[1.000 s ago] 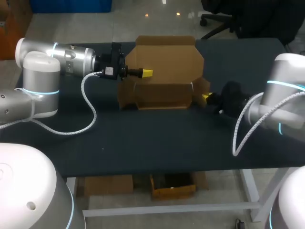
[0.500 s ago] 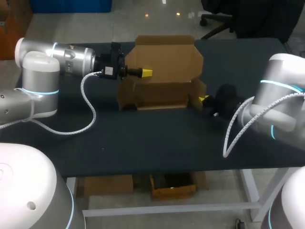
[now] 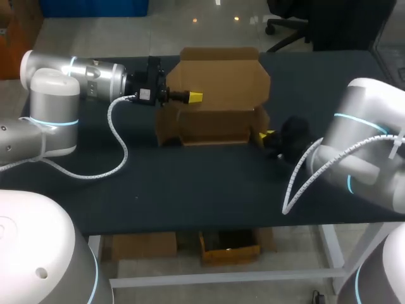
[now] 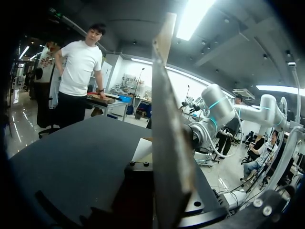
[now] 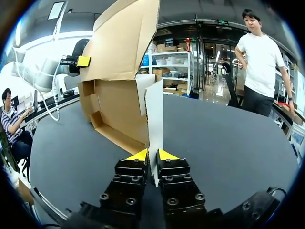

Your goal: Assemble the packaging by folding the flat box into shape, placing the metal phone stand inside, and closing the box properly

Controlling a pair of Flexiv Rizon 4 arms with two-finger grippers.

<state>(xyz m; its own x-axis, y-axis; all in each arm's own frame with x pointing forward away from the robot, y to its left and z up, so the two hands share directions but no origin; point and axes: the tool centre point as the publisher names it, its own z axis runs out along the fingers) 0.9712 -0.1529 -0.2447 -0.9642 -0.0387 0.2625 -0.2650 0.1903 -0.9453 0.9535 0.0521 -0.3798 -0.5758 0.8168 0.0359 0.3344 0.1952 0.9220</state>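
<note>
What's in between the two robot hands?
The cardboard box: in the head view it sits between the left gripper and the right gripper, which pinches its side flap.

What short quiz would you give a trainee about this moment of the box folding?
1. True or false: the right claw is shut on a side flap of the cardboard box.
2. Choose one: the box's lid is A) standing open, B) folded shut over the box, C) missing.
3. Short answer: which arm's claw is at the lid's edge?

Key
1. True: the flap sits between both yellow tips.
2. A.
3. The left claw.
</note>
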